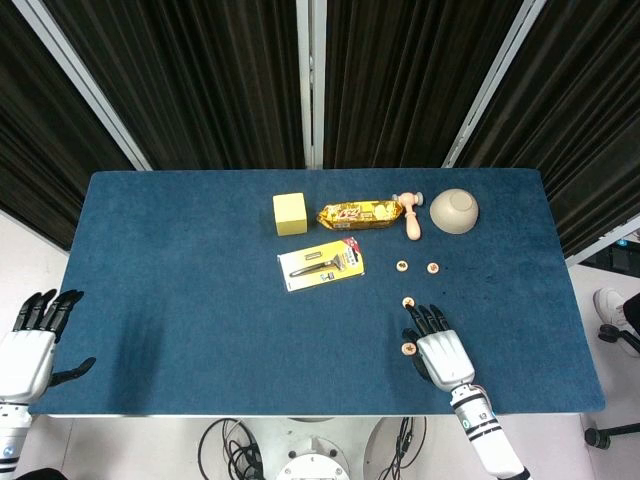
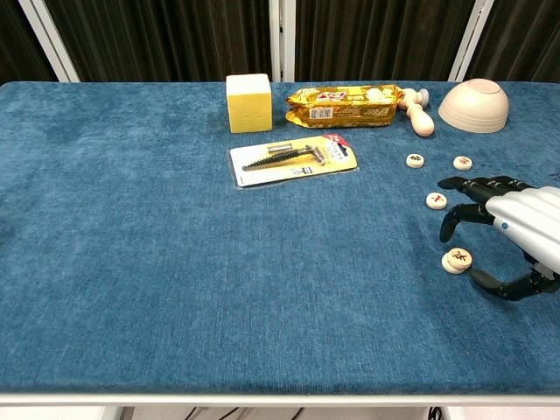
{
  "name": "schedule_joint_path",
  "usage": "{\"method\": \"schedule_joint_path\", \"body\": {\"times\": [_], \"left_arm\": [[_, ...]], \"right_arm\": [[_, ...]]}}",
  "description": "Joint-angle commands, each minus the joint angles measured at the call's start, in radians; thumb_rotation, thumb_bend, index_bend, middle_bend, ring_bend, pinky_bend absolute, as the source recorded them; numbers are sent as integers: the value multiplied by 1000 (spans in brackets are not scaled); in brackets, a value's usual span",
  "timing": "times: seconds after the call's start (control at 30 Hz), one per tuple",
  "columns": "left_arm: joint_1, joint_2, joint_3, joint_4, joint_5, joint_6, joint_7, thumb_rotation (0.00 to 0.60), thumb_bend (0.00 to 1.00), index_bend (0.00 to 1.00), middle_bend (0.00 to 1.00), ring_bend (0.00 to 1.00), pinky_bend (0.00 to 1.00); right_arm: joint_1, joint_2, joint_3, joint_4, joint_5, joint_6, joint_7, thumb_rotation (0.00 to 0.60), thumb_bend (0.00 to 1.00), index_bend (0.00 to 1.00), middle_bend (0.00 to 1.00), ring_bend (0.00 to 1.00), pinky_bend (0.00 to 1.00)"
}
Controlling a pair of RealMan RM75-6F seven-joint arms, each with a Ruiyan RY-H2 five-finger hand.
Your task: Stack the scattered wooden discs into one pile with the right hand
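R hand (image 2: 516,232) low over the blue worktop (image 2: 157,262), fingers (image 2: 457,217) apart and curled down, holding nothing. Two-disc stack (image 2: 456,260) sits just under/between fingertips and thumb; can't tell if touching. Single disc (image 2: 437,200) just beyond fingertips, two more discs (image 2: 416,160) (image 2: 463,163) further out toward the upturned bowl (image 2: 473,105). L hand (image 1: 28,345) off worktop's near-left corner, fingers spread, empty.
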Motion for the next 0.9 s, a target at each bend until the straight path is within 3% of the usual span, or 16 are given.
{"method": "schedule_joint_path", "body": {"times": [0.03, 0.3, 0.5, 0.9], "left_arm": [[0, 1, 0, 0, 1, 0, -1, 600, 126, 100, 87, 0, 0], [-2, 0, 1, 1, 2, -3, -2, 600, 126, 100, 87, 0, 0], [-4, -3, 1, 1, 0, -8, 1, 600, 127, 100, 87, 0, 0], [-7, -6, -2, 12, -20, -23, -13, 600, 126, 100, 87, 0, 0]], "right_arm": [[-1, 7, 9, -6, -4, 11, 7, 600, 327, 286, 0, 0, 0], [33, 49, 96, -29, 35, 14, 22, 600, 327, 266, 0, 0, 0], [100, 25, 165, 22, 152, -62, -56, 600, 327, 263, 0, 0, 0], [182, -107, 183, 187, 270, -130, -122, 600, 327, 290, 0, 0, 0]]}}
